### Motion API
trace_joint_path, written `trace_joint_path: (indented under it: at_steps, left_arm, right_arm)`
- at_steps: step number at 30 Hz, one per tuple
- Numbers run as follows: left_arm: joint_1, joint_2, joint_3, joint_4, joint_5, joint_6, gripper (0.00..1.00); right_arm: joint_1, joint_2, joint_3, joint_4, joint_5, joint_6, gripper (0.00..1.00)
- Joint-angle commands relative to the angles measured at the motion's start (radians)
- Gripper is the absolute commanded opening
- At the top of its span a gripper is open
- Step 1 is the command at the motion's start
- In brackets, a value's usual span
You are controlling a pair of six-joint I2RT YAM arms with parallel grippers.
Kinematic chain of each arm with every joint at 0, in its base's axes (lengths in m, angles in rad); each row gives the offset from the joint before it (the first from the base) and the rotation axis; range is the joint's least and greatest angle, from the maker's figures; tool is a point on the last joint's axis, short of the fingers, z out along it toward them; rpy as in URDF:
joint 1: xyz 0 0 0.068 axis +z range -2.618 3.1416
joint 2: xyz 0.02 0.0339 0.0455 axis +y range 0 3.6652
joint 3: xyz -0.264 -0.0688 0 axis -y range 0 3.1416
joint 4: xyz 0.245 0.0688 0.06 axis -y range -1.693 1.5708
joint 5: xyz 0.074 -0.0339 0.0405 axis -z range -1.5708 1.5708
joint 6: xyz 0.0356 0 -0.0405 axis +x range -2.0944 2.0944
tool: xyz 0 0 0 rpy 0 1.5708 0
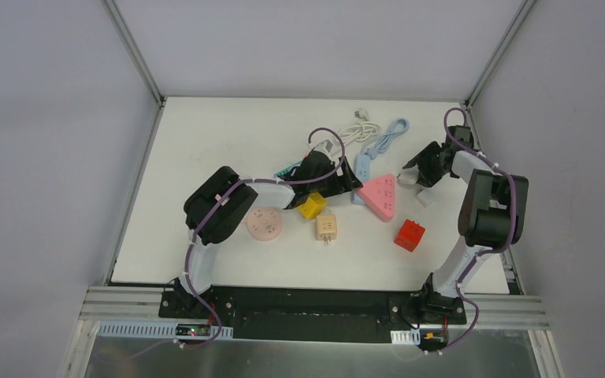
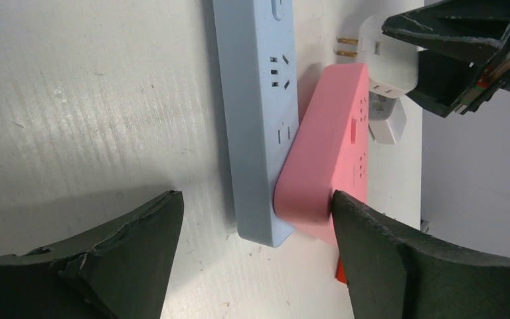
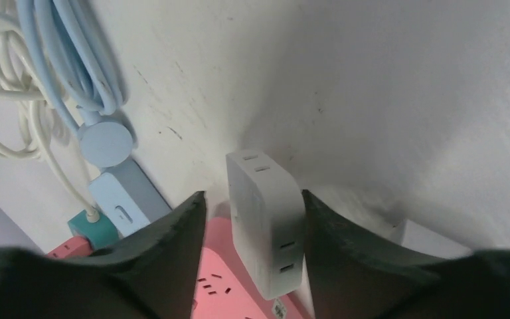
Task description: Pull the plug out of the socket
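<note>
Plug: the white block-shaped plastic plug (image 3: 265, 219) lies just off the right-hand edge of the pink triangular plastic socket block (image 1: 380, 195), out on the white bench (image 1: 205, 142).
Prongs: its brass prongs (image 2: 345, 46) show bare in the left wrist view. They point back toward the socket side and sit in no slot, so I judge the plug to be out.
Right claw: the right claw (image 3: 252, 196) has a finger on either side of the plug. A gap shows along one face, while the other finger is at or against the opposite face. The jaws stand loosened rather than clamped.
Left claw: the left claw (image 2: 255, 199) is spread wide and holds nothing. It straddles the near ends of the pale blue plastic power strip (image 2: 259, 100) and the pink block, with one fingertip at the pink corner.
Key relation: the plug's long axis runs along the right claw's fingers, away from that wrist, with the socket block close by on its prong side.
Nearer arm: the right, plainly.
Judgement: what is left looks like backing the right claw straight off along that axis without nudging the plug.
</note>
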Motion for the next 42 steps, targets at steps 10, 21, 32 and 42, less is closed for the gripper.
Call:
trace_joint_path:
  at_steps: [10,21,32,42]
  left_arm:
    - [-0.001,-0.107,0.075,-0.104,0.051,0.168,0.85]
    - [0.019,0.014,0.421,-0.596,-0.079,0.216,0.76]
    - [0.030,0.154,0.608,-0.726,-0.073,0.193,0.52]
    - [0.030,0.227,0.634,-0.744,0.044,0.155,0.41]
  right_arm:
    - [-0.012,-0.161,-0.048,0.034,0.066,0.008,0.83]
    - [0.036,-0.482,-0.251,0.072,-0.007,0.079,0.83]
    - [0.110,-0.577,-0.407,0.119,-0.065,0.105,0.81]
    - [0.122,-0.592,-0.461,0.129,-0.073,0.088,0.80]
